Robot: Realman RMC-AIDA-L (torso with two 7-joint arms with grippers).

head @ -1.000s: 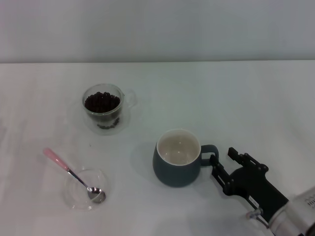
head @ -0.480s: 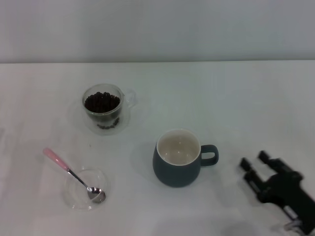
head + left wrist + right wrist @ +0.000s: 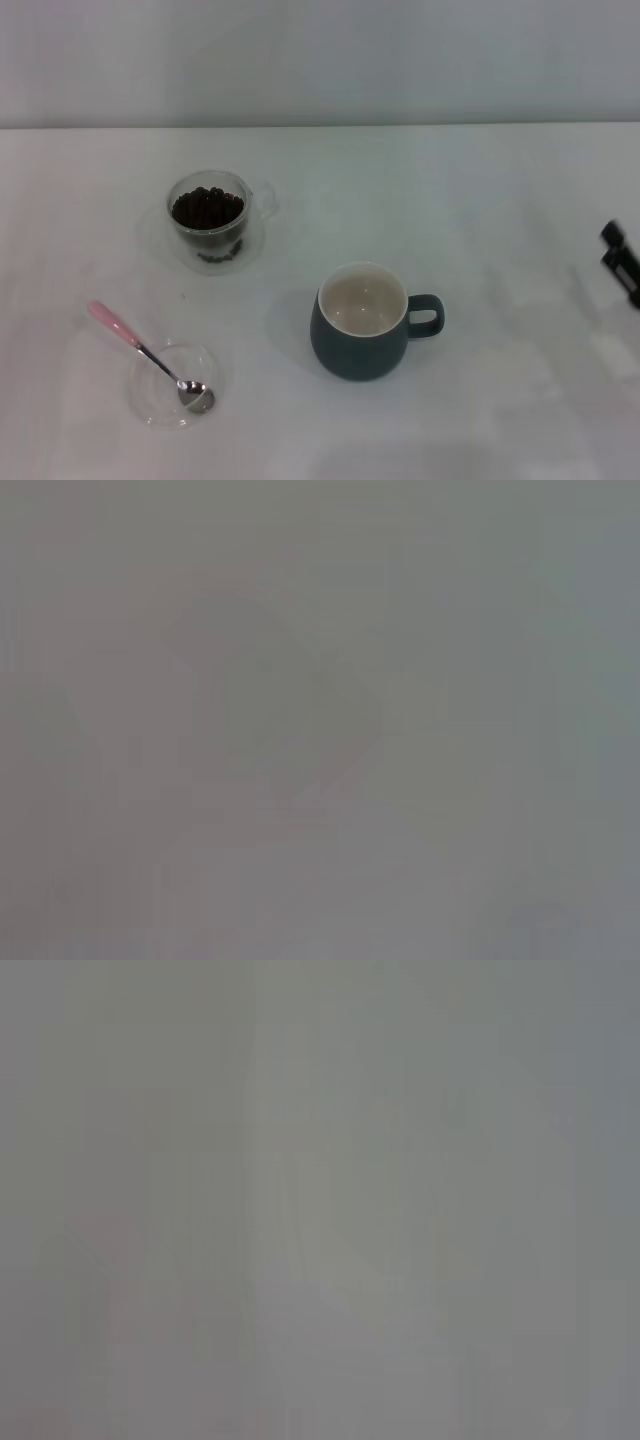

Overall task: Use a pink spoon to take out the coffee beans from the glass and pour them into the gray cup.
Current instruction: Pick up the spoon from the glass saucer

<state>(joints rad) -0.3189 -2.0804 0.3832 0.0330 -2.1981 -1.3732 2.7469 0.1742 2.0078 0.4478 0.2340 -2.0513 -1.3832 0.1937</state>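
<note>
Pink spoon resting far across the white table from the right gripper, bowl in a shallow glass dish, beyond the gray cup and glass of coffee beans. Light, stiff, probably slippery: best pinched at the raised pink handle. Right fingers apart, whether moving impossible to tell, as is left fingers' state; left gripper unseen; no readable writing.

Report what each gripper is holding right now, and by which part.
Nothing is held. The pink spoon lies free with its bowl in the glass dish. Only the right gripper shows, at the table's right edge, away from everything; the left is out of view.
</note>
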